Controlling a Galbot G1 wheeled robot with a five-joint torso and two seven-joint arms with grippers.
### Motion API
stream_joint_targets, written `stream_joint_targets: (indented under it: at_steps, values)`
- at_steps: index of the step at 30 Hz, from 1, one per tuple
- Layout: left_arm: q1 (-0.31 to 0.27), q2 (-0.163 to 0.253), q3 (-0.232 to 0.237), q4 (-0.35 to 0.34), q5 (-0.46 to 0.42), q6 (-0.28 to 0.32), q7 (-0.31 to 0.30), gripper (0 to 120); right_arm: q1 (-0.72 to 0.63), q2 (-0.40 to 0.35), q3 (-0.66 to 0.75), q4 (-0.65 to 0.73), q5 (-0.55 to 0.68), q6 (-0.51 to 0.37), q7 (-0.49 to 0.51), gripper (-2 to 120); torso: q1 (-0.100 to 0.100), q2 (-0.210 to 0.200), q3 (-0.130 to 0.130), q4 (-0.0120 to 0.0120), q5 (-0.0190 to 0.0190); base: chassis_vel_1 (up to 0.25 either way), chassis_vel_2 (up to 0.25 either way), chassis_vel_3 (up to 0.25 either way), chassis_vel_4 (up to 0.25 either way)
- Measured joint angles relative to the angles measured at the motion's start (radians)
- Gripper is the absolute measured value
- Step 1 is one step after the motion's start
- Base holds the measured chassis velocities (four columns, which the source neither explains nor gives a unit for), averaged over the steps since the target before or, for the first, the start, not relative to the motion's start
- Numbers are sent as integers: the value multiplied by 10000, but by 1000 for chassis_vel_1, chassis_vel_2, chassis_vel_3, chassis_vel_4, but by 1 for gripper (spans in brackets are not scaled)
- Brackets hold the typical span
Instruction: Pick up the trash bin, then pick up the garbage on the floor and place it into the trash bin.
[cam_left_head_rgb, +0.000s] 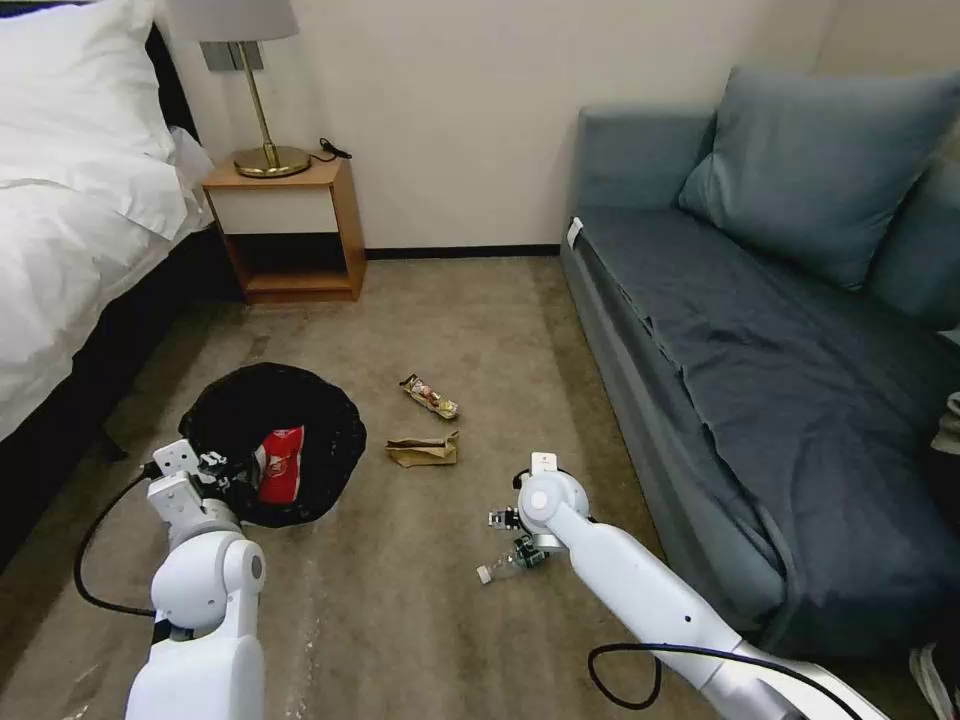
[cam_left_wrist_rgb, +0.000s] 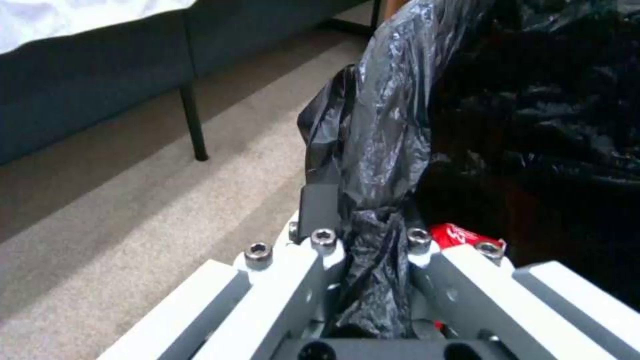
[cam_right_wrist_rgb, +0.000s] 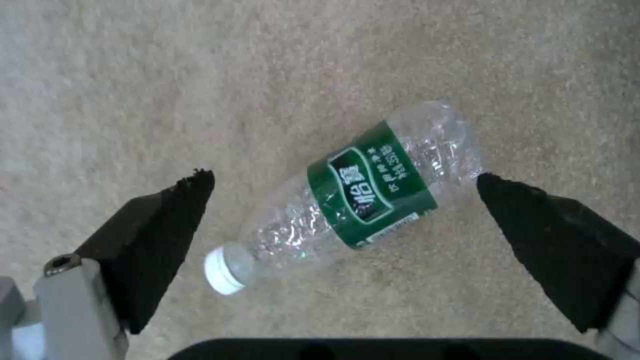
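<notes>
The trash bin (cam_left_head_rgb: 300, 410), round and lined with a crinkled black bag (cam_left_wrist_rgb: 393, 130), hangs at the left with my left gripper (cam_left_head_rgb: 222, 470) shut on its rim. A red-and-white snack bag (cam_left_head_rgb: 279, 466) lies inside it, and its red corner (cam_left_wrist_rgb: 460, 234) peeks past the fingers. On the carpet lies a clear bottle with a green label (cam_right_wrist_rgb: 363, 187), white cap toward one finger. My right gripper (cam_right_wrist_rgb: 343, 182) hovers open right over it, one black finger (cam_right_wrist_rgb: 160, 225) on each side; in the head view the bottle (cam_left_head_rgb: 505, 565) pokes out under that gripper (cam_left_head_rgb: 520, 535). Farther off lie a crumpled brown paper bag (cam_left_head_rgb: 424, 450) and a shiny snack wrapper (cam_left_head_rgb: 430, 396).
A blue sofa (cam_left_head_rgb: 760, 340) runs along the right, close to my right arm. A bed (cam_left_head_rgb: 80, 220) with white linen stands at the left, its dark leg (cam_left_wrist_rgb: 193, 122) near the bin. A wooden nightstand (cam_left_head_rgb: 290, 225) with a lamp is at the back wall.
</notes>
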Motion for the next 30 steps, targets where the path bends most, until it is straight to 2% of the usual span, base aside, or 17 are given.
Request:
stream_joint_targets:
  at_steps: [5,7,13,18,20,30]
  values:
    - [-52,-96,82,119,120,-39,-1,2,-199,198,455,197,158,279,399,100,0,-1,0,1,0,0,0,0,0]
    - [-87,-114,92,125,144,-41,-1,2,-441,425,756,228,277,594,893,100,0,0,0,1,-1,0,0,0,0]
    - [-127,-98,50,127,144,-41,-5,2,-1214,742,1193,482,499,724,1437,100,0,0,0,1,0,0,0,0,0]
    - [-78,-105,21,130,137,-74,-15,2,-1686,1032,1625,431,348,779,1428,100,0,0,0,0,-1,0,0,0,0]
    - [-4,-103,20,128,138,-113,-15,2,-1827,1361,1941,317,176,831,1340,100,0,0,0,0,0,0,0,0,0]
    - [202,-92,1,-5,159,-169,-22,2,-1537,1955,2293,-245,-512,1005,801,100,0,0,0,2,-1,0,0,0,0]
